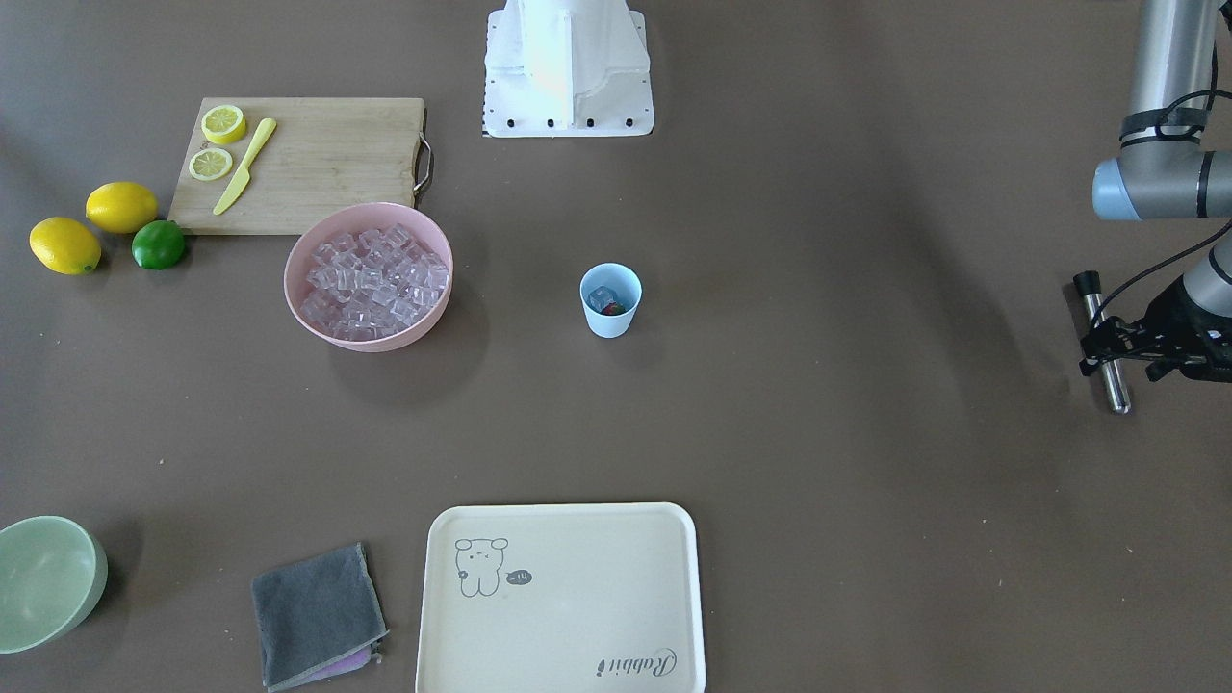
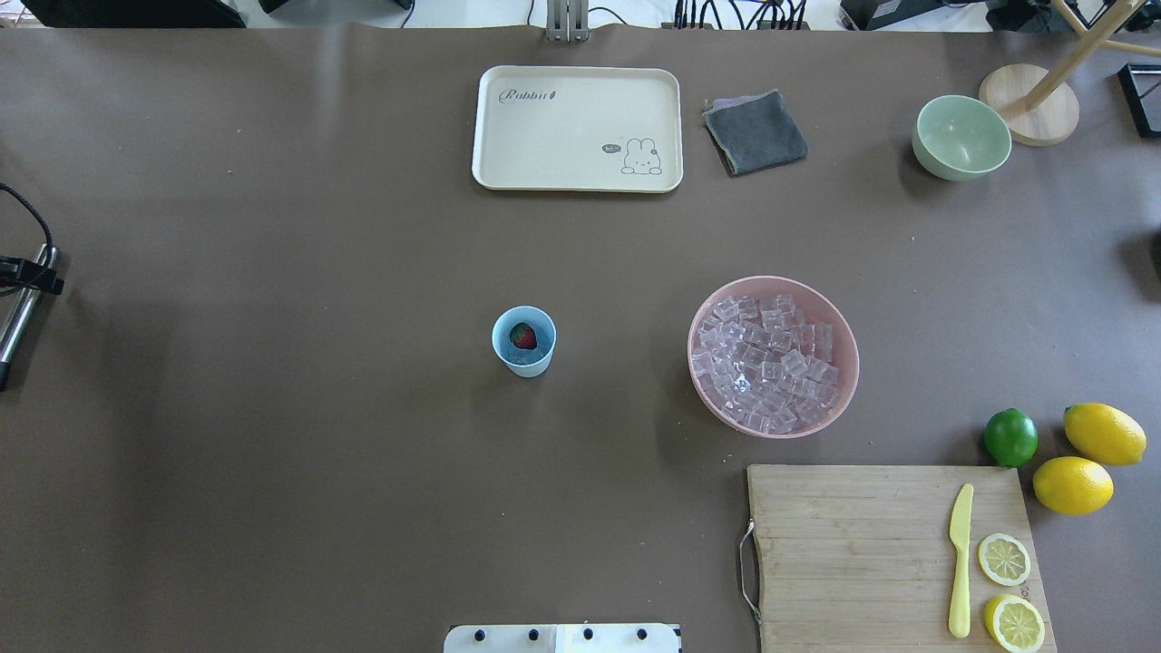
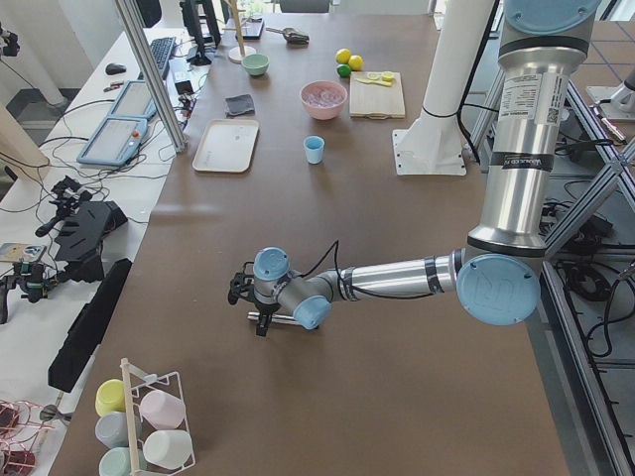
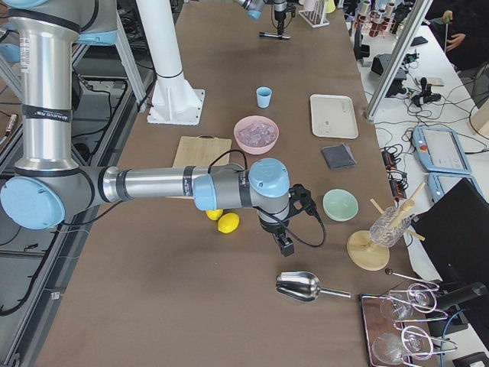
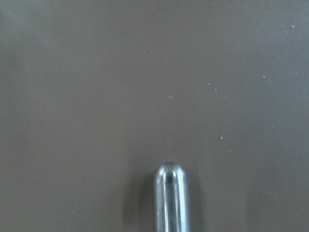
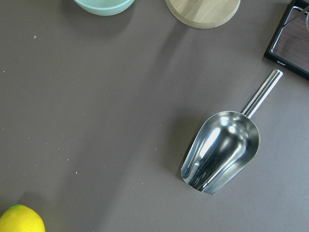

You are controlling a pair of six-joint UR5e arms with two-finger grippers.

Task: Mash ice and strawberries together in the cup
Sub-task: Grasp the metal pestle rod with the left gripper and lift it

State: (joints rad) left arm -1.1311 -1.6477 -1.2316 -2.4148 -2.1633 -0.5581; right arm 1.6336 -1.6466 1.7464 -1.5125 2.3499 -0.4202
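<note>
The pale blue cup (image 1: 608, 325) (image 2: 529, 365) stands upright mid-table. Inside it lie a dark red strawberry (image 2: 522, 336) (image 1: 613, 309) and a piece of ice (image 1: 601, 297). More ice (image 1: 373, 275) (image 2: 769, 361) fills the pink bowl (image 1: 310, 325). My left gripper (image 1: 1105, 348) (image 2: 32, 279) is far off to the cup's side, open around a metal rod (image 1: 1109, 366) with a black knob; the rod's rounded tip (image 5: 170, 193) shows in the left wrist view. The right gripper (image 4: 284, 243) appears only in the exterior right view, near the lemons, and is open.
A metal scoop (image 6: 222, 150) (image 4: 302, 287) lies on the table under the right wrist. A cream tray (image 2: 490, 172), grey cloth (image 2: 755, 132), green bowl (image 2: 961, 138), cutting board (image 2: 853, 544) with knife and lemon halves, whole lemons (image 2: 1072, 484) and a lime (image 2: 1010, 437) are spread around.
</note>
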